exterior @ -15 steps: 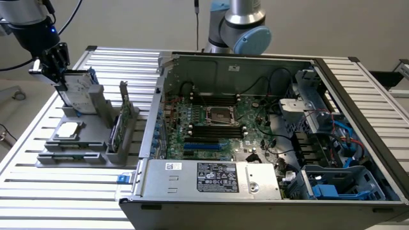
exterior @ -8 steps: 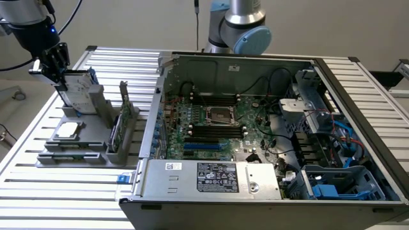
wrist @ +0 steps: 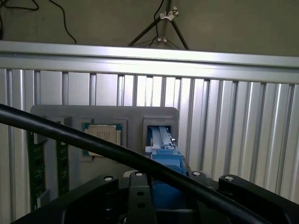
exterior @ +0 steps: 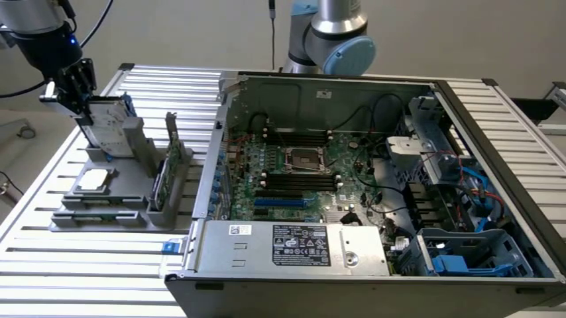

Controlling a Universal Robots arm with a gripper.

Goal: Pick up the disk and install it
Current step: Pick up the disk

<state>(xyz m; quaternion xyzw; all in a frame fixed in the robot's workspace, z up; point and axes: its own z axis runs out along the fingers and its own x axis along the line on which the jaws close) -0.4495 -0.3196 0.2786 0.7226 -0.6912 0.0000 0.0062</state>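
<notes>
The disk (exterior: 108, 129) stands on edge in a slot of the grey holder (exterior: 124, 199) at the exterior view's left, a silver-grey slab with blue rails. My gripper (exterior: 78, 99) is at its upper end, fingers closed on that edge. In the wrist view the disk's blue rail (wrist: 163, 156) runs from between the black gripper parts down to the holder's slot (wrist: 161, 128). Its lower end still sits in the slot.
The holder also carries a small silver square chip (exterior: 93, 179) (wrist: 103, 137) and an upright green circuit card (exterior: 168, 165). The open computer case (exterior: 354, 179) lies to the exterior view's right, with a blue drive bay (exterior: 460, 258) in its near corner. A black cable (wrist: 70, 135) crosses the wrist view.
</notes>
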